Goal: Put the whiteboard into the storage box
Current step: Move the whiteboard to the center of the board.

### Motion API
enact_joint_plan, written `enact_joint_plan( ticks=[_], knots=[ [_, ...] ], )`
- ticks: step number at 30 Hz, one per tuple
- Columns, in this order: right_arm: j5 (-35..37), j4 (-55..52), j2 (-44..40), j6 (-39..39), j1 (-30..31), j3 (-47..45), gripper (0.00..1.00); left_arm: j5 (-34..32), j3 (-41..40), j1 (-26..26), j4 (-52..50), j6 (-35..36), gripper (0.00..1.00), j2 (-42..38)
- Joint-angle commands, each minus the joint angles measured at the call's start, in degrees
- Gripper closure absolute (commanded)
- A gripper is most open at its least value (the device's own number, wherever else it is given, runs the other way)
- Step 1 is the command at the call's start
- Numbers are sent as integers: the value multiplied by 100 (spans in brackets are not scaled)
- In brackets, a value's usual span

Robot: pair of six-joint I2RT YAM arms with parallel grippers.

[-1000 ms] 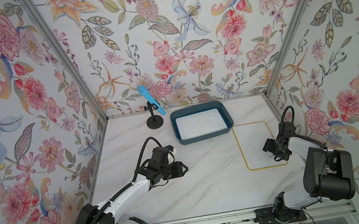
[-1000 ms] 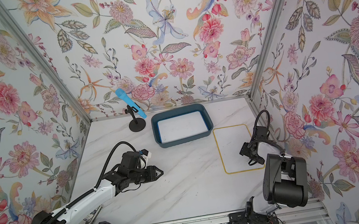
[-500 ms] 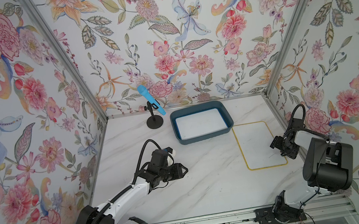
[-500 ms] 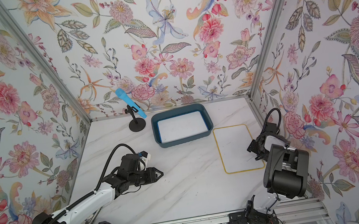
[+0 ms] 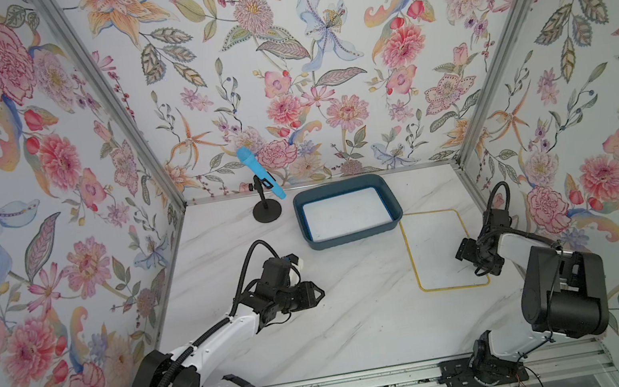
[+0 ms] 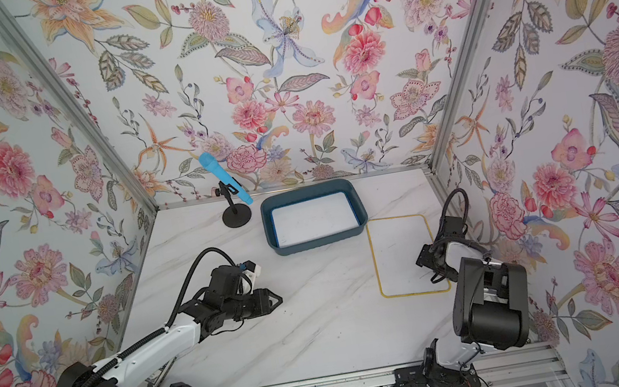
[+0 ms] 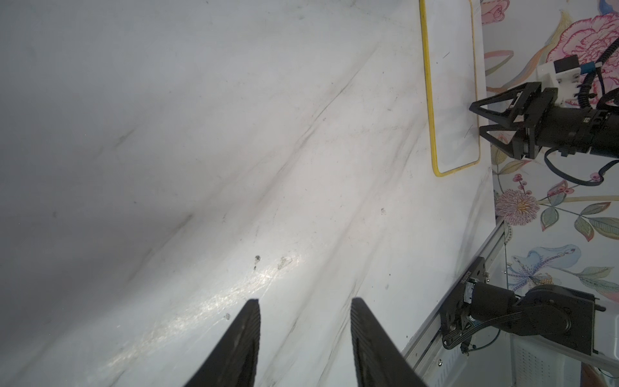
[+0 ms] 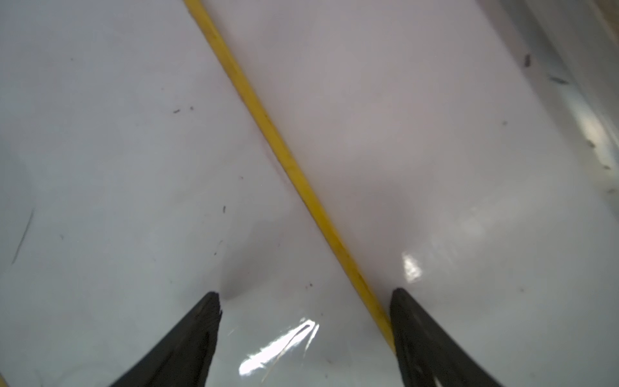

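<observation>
The table (image 5: 363, 333) is bare across its middle and front, between the arms. At the rear, the mic stand (image 5: 267, 212) stands just left of the box (image 5: 353, 239), whose floor a blue-framed board (image 5: 347, 214) fills. The yellow-framed board (image 5: 436, 250) lies flat near the right wall (image 5: 527, 168), leaving a narrow strip. The right gripper (image 5: 461, 254), jaws apart, straddles that edge.

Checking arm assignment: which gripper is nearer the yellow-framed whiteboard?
Right. The right gripper straddles an edge of the yellow-framed whiteboard; the left gripper sits over the table, well off the opposite side.
</observation>
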Motion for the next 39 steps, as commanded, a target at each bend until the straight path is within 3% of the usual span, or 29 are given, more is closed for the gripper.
enact_joint_plan(
  ticks=[1, 10, 15, 16, 22, 26, 30, 35, 39],
  knots=[
    [-376, -668, 35, 282, 710, -266, 20, 52, 20, -9, 73, -89, 53, -2],
    [-722, -1142, -550, 708, 2289, -664, 19, 47, -109, -31, 250, -173, 53, -48],
    [-634, -1079, -302, 1089, 3429, -846, 19, 141, -224, -31, 569, -322, 53, 90],
    [-402, -1223, -188, 1158, 3797, -723, 20, 136, -226, -36, 608, -346, 53, 133],
    [-632, -1267, -127, 1511, 5338, -377, 21, 117, -267, -36, 814, -559, 53, 299],
    [-692, -1890, -285, 1249, 5801, 343, 21, 131, -207, -36, 874, -653, 53, 591],
    [-580, -2149, -875, 1075, 5388, 682, 20, 125, -134, -62, 1020, -744, 53, 768],
    [-555, -2158, -1072, 443, 3403, 1207, 21, 73, 45, -225, 1423, -1017, 53, 1078],
    [-58, -2158, -722, -20, 2381, 1987, 21, 43, 501, -500, 1471, -1081, 53, 1559]
  ],
)
